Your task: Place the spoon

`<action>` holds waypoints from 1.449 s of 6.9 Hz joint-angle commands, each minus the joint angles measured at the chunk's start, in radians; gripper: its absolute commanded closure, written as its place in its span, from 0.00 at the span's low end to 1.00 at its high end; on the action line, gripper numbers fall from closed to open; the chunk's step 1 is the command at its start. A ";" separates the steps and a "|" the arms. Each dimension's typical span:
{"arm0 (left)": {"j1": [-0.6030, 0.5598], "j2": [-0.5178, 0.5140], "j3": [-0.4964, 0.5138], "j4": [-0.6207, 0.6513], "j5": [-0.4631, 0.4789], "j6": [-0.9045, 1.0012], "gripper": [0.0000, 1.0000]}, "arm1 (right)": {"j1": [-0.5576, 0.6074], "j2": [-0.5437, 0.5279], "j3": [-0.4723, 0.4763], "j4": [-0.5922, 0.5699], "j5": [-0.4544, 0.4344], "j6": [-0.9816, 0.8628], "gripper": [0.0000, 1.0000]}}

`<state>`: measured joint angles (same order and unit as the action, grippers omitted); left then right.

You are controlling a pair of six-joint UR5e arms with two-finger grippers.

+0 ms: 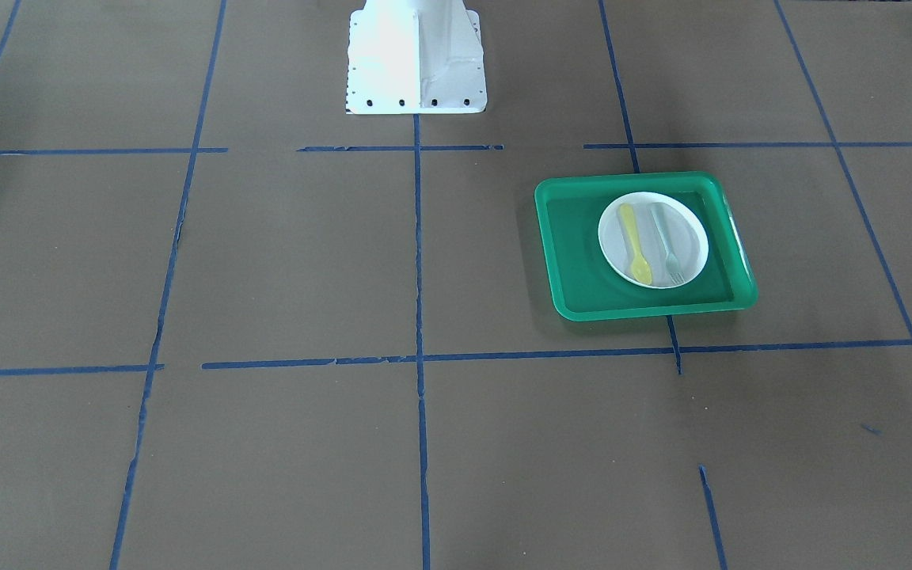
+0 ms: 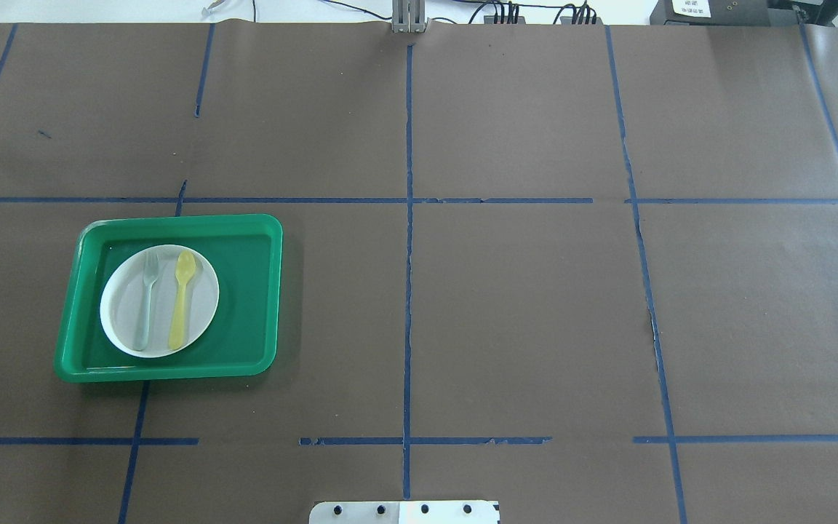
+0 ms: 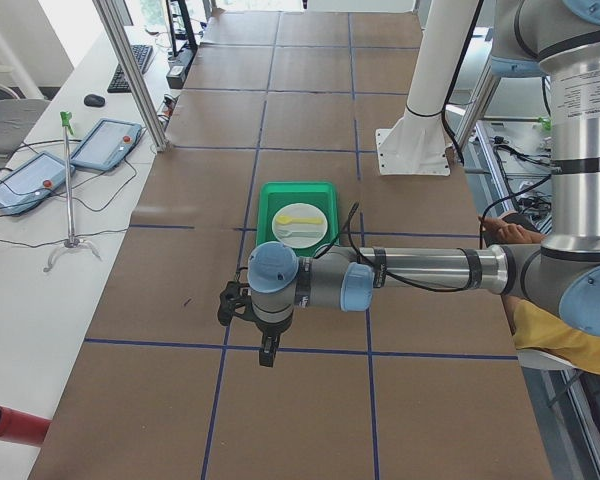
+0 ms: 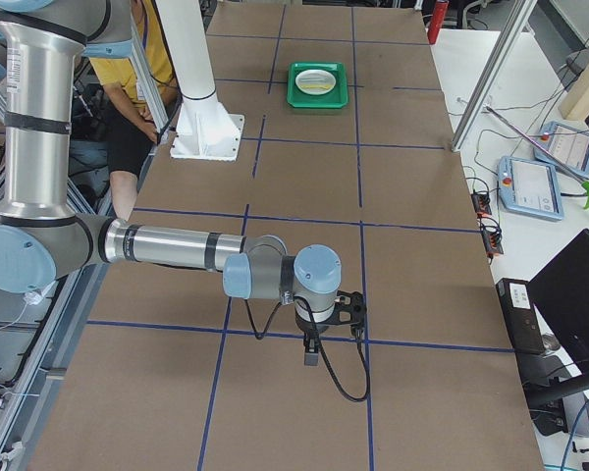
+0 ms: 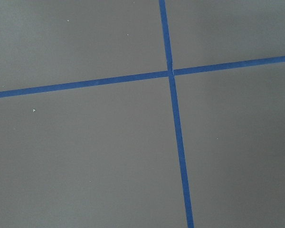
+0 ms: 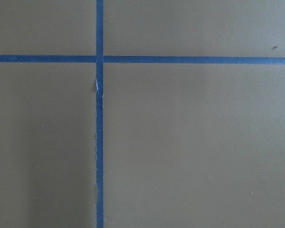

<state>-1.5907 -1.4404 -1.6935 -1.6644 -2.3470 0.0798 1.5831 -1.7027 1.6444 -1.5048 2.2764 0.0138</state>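
The yellow spoon (image 1: 635,244) lies on a white plate (image 1: 692,237) inside a green tray (image 1: 575,265), beside a pale grey-green fork (image 1: 666,241). In the overhead view the spoon (image 2: 181,298) lies right of the fork (image 2: 147,302) on the plate (image 2: 122,309), bowl pointing away from the robot. My left gripper (image 3: 268,352) shows only in the left side view, hanging over bare table well short of the tray (image 3: 298,215). My right gripper (image 4: 311,351) shows only in the right side view, far from the tray (image 4: 318,84). I cannot tell whether either is open or shut.
The table is covered in brown paper with a grid of blue tape lines. The robot's white base (image 1: 416,59) stands at the table's middle edge. Both wrist views show only paper and tape. A person sits behind the robot (image 4: 142,69). Tablets and cables lie on side desks.
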 commanded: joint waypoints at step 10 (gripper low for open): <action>0.488 -0.063 -0.196 -0.395 0.176 -0.716 0.00 | 0.000 0.000 0.000 0.000 0.000 0.000 0.00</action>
<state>-1.2434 -1.4984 -1.8838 -1.9340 -2.2566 -0.4154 1.5831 -1.7027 1.6444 -1.5048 2.2764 0.0138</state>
